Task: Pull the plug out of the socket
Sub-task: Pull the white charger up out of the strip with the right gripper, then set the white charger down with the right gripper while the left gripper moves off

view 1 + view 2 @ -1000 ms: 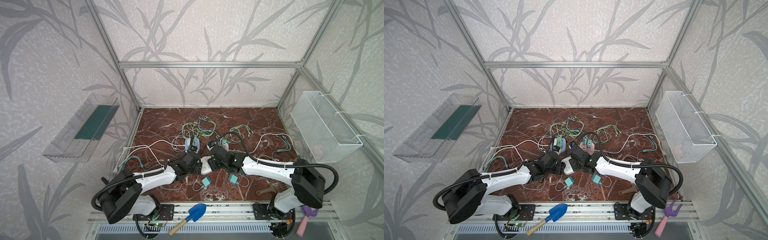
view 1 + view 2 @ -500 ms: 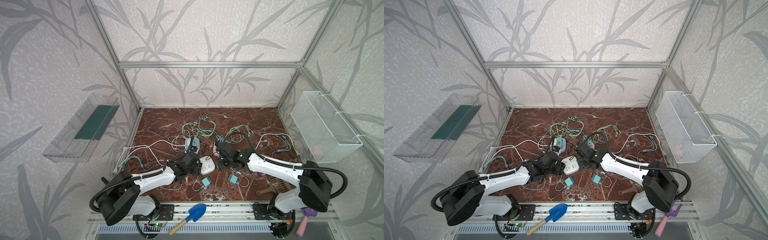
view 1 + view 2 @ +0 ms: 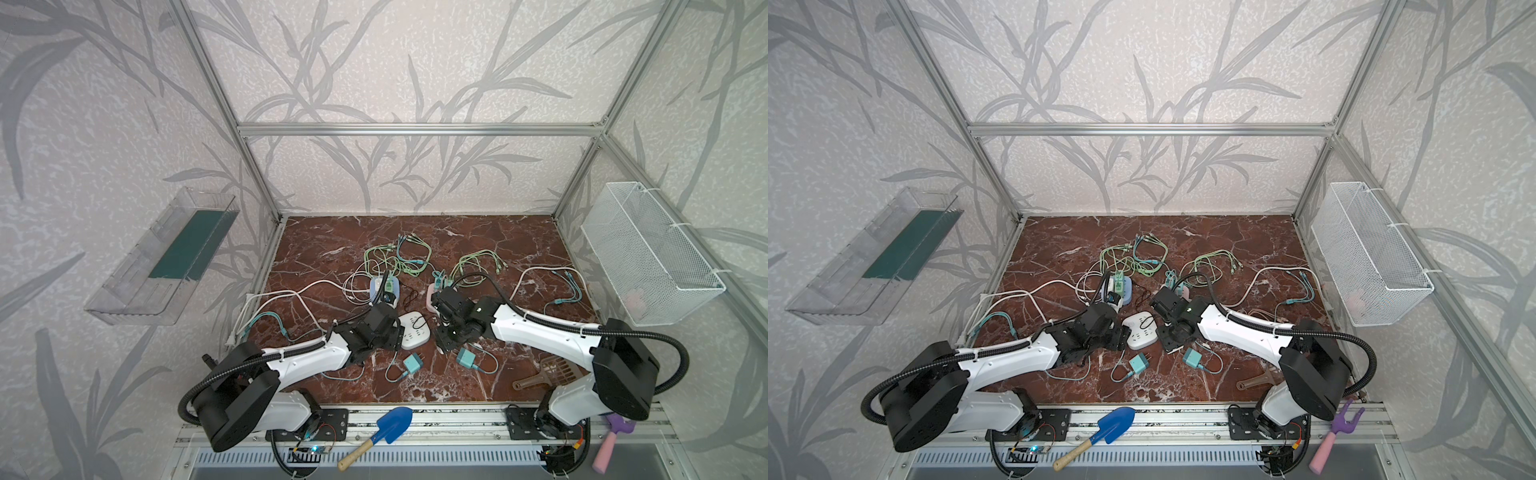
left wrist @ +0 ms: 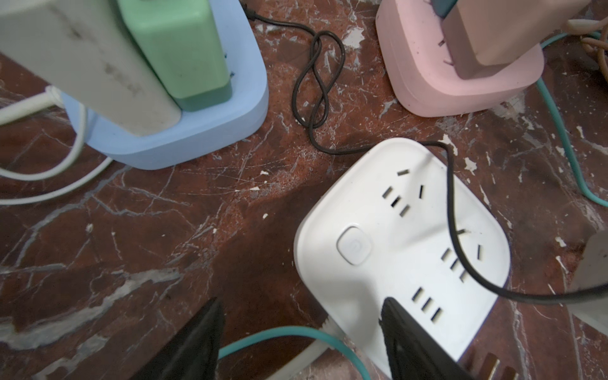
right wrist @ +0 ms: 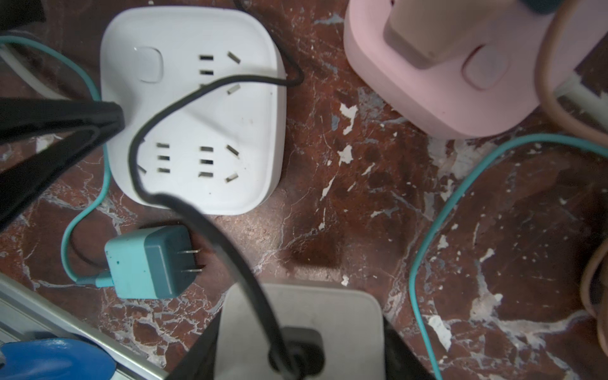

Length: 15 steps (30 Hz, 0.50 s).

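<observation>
- R gripper (image 5: 301, 332): clamped on the grey plug (image 5: 342, 312), one finger per flat side, cord end facing the wrist cam.
- Plug is off the white socket block (image 5: 250, 125); every slot on its face shows empty. It hangs in my jaws just beside the block's edge, over the marble tabletop (image 5: 362, 204). Prongs are hidden from me, so I can't say how high they sit.
- L gripper (image 4: 302, 301): jaws apart, not clamped on anything I can see. One finger (image 4: 414, 342) lies over a corner of the block, the other out over bare tabletop. Contact vs hover: can't tell.
- Black cord (image 5: 132, 164) runs from the plug back across the block's face in a loop, then off its edge.
- Handling, my read: plug = small rigid plastic body, light, smooth sides, so it could slip if squeezed near an edge. Flat sides mid-body is the right hold. Never by the cord, it's thin + floppy.
- Cord will likely drag over the block when I move off. Block looks light, may slide w/ it. L finger pinning the corner should stop that.
- Nearby, not mine to touch: teal charger (image 5: 148, 263) loose on the table next to the block; blue socket (image 4: 230, 125) w/ green plug (image 4: 177, 49) seated; pink socket (image 4: 427, 85) w/ beige plug (image 4: 510, 33) seated.
</observation>
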Each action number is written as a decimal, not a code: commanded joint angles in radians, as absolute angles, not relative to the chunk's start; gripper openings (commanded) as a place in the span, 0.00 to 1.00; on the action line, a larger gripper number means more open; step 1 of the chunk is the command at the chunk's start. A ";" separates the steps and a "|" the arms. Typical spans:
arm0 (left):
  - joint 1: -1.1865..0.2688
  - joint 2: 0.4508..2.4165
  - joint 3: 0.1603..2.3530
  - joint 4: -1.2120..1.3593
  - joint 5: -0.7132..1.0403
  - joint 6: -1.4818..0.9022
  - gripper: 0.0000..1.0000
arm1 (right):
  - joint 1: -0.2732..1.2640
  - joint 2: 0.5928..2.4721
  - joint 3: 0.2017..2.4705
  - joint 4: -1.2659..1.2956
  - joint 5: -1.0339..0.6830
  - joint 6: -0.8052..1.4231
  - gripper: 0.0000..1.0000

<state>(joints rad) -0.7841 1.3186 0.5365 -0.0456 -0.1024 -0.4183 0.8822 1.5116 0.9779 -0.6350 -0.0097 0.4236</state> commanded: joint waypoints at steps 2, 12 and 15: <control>-0.782 1.311 0.548 -0.062 -0.106 -0.407 0.76 | 0.876 1.526 0.986 -0.661 -0.062 0.444 0.37; -0.781 1.314 0.560 -0.066 -0.113 -0.400 0.76 | 0.871 1.580 0.994 -0.662 -0.117 0.457 0.39; -0.780 1.308 0.563 -0.072 -0.127 -0.396 0.76 | 0.865 1.570 0.987 -0.660 -0.118 0.472 0.41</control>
